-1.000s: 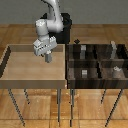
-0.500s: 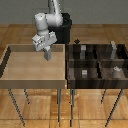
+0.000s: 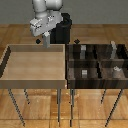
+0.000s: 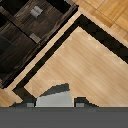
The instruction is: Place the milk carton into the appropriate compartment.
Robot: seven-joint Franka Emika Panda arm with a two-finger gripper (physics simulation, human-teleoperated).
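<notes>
The gripper (image 3: 46,41) is too coarsely rendered in the exterior view to tell exactly how far its jaws stand open, but a grey box sits between them. In the wrist view a grey shape (image 4: 55,97) is cut off by the dark band at six o'clock. The small grey items (image 3: 84,73) in the dark compartment tray (image 3: 98,62) are too tiny to identify.

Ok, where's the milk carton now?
The milk carton sits in the tool, above the far edge of the light wooden tray on the exterior view's left, short of the dark compartment bin.
</notes>
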